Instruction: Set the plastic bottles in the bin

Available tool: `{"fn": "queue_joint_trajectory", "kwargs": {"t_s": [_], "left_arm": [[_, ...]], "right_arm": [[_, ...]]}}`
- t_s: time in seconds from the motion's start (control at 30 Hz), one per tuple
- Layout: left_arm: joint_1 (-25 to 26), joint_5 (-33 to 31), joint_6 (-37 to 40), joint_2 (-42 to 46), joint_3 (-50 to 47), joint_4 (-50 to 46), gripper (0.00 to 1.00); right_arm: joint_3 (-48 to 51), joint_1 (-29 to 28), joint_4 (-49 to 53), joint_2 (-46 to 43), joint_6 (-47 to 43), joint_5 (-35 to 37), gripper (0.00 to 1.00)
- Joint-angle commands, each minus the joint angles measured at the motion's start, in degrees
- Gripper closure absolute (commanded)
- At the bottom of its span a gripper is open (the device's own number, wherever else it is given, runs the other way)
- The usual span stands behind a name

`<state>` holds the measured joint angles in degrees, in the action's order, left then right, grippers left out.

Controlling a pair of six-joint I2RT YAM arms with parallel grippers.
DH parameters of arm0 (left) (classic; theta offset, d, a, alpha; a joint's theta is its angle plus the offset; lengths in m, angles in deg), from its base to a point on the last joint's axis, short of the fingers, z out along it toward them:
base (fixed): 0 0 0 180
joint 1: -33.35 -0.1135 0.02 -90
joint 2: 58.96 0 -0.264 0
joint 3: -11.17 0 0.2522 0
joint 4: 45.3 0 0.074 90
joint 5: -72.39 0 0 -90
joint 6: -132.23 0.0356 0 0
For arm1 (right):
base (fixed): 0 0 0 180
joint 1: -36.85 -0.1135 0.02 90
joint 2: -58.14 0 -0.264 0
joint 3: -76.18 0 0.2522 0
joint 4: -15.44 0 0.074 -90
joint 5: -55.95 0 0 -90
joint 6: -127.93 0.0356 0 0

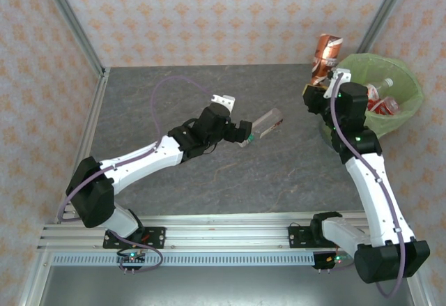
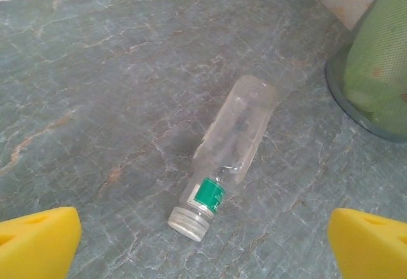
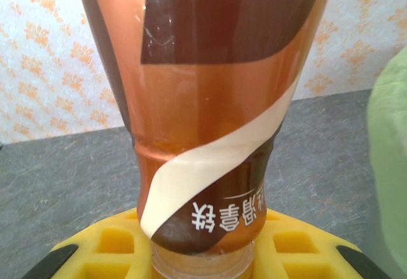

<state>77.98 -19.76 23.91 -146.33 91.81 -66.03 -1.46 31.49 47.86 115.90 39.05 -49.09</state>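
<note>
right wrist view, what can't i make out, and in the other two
- Right wrist: the brown-label bottle loses its far end to the top edge; its cap is buried in the right hand.
- Top: the right arm covers part of the bin, so its bottle count is unclear.
- Left wrist: the bin is cropped by the right edge.

Robot lab test cell. Slotted aluminium rail along 6 o'clock edge, left arm base and right arm base bolted to it. Aluminium frame posts at 11 o'clock and 1 o'clock. Wall panels in orange floral print enclose three sides. Grey stone-look tabletop. Purple cable loops above left arm. Bin lined with lime-green bag at 2 o'clock.
</note>
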Motion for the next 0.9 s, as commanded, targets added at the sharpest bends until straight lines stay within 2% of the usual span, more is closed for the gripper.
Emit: {"fn": "queue_joint_trajectory", "kwargs": {"t_s": [0.0, 0.2, 0.33, 0.43, 0.57, 0.7, 0.87], "left_arm": [[0.36, 2.45, 1.01, 1.82, -1.92, 5.13, 0.0], [0.36, 0.4, 1.72, 3.07, -2.56, 4.5, 0.0], [0.29, -2.07, 0.94, 3.61, -3.4, 4.66, 0.0], [0.25, -2.04, 0.93, 3.44, -3.32, 4.74, 0.0], [0.33, -1.98, 0.74, 3.04, -3.33, 5.22, 0.0], [0.28, -1.71, 0.4, 2.65, -3.3, 5.56, 0.0], [0.25, -3.01, 0.31, 3.07, -3.58, 4.7, 0.0]], "right_arm": [[-2.63, 1.94, 0.92, -2.1, -1.68, -1.21, 1.0], [-5.58, 6.03, 4.92, -2.25, -4.58, 0.4, 1.0], [-10.61, 11.25, 11.49, -0.08, -7.29, -1.33, 1.0], [-15.12, 15.46, 16.75, 2.01, -8.08, -0.38, 1.0], [-18.19, 21.02, 20.52, 4.15, -7.02, -2.7, 1.0], [-18.16, 23.68, 20.04, 6.23, -4.06, -3.7, 1.0], [-17.77, 24.4, 17.13, 9.56, 0.44, -4.57, 1.0]]}}
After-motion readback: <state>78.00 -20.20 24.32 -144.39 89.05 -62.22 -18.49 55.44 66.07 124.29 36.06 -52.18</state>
